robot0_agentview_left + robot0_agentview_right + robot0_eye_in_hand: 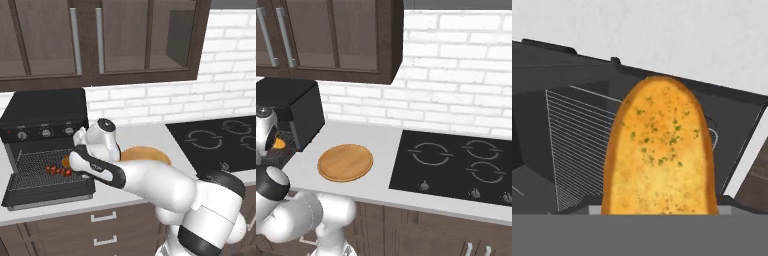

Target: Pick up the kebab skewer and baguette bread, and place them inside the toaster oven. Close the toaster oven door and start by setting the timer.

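Above toaster oven [45, 120] rack: baguette bread [661, 150] (skewer [59, 171] already lies there).

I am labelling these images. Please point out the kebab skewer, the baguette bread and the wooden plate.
kebab skewer [59, 171]: left base view, on the red meat chunks on the oven rack.
baguette bread [661, 155]: hand view, middle of its golden crust.
wooden plate [345, 162]: right base view, centre of its flat top.
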